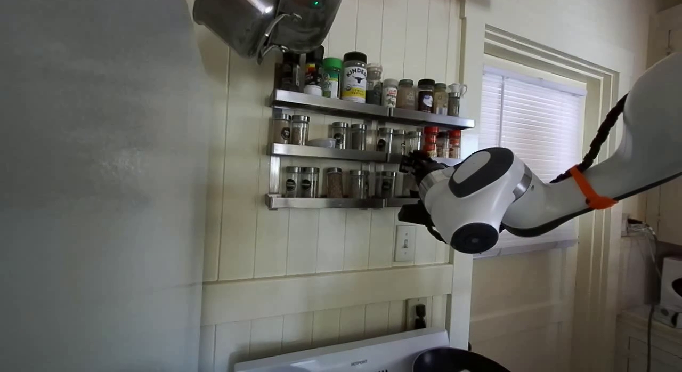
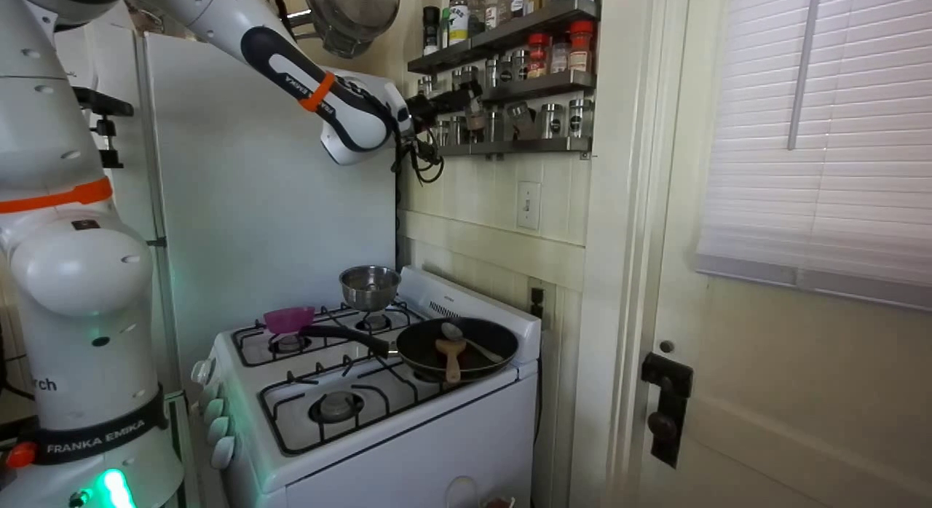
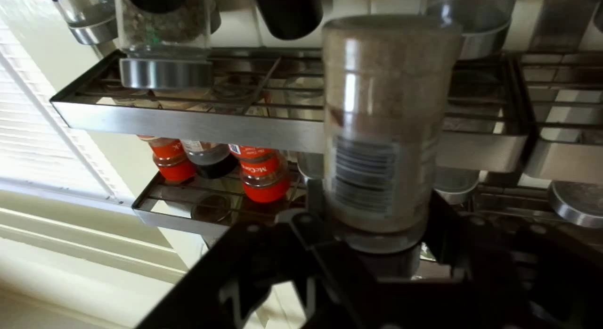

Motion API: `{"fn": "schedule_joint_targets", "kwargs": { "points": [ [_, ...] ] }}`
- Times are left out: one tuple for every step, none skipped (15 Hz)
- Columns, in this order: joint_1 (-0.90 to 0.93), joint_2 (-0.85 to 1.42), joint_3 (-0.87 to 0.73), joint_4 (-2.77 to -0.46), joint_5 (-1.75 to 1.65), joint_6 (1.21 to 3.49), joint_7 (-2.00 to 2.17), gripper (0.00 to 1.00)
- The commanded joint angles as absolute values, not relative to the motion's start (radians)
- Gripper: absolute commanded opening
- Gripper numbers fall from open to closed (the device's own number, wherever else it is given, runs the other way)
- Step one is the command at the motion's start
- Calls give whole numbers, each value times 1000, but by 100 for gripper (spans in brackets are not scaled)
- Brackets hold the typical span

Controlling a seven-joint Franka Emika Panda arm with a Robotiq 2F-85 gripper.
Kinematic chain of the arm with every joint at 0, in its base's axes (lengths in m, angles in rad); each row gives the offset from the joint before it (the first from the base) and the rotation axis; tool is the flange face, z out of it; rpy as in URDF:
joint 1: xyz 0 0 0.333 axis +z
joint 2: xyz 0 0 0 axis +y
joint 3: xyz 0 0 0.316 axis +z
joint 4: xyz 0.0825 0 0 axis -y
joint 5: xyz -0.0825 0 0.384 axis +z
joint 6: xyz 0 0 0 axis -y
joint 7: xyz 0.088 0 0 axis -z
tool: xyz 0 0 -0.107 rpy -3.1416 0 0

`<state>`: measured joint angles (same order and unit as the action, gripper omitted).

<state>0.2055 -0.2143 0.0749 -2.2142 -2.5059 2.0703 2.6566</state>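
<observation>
My gripper [image 3: 377, 206] is shut on a spice jar [image 3: 384, 126] that has a pale label with a barcode and light brown contents. The wrist picture stands upside down, so the jar's cap end points toward the bottom there. A finger lies along each side of the jar. Behind it runs a metal shelf rail [image 3: 198, 126]; whether the jar touches the rail, I cannot tell. In an exterior view the gripper [image 2: 466, 97] reaches to the wall rack, just above the lower shelf [image 2: 524, 145]. Elsewhere the arm's hand [image 1: 415, 164] hides the jar.
Glass jars with metal lids [image 1: 309, 183] line the lower shelf, and red-capped bottles [image 2: 580, 46] stand on the middle one. Pots [image 1: 240, 20] hang near the rack. Below, the stove [image 2: 408, 442] carries a frying pan [image 2: 484, 333], a metal pot [image 2: 370, 293] and a pink bowl [image 2: 290, 320].
</observation>
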Motion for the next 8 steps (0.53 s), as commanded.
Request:
{"fn": "schedule_joint_targets", "kwargs": {
  "points": [
    [193, -192, 82, -2212, -2512, 2050, 2670, 25],
    [191, -188, 82, -2213, -2512, 2050, 2670, 25],
    [189, -184, 82, -2213, -2512, 2050, 2672, 25],
    [187, -182, 81, -2213, -2512, 2051, 2672, 25],
    [184, -178, 81, -2213, -2512, 2052, 2672, 25],
    [182, -174, 81, -2212, -2512, 2055, 2672, 25],
    [182, -170, 82, -2209, -2512, 2056, 2669, 25],
    [181, -166, 83, -2205, -2512, 2056, 2668, 25]
  ]
}}
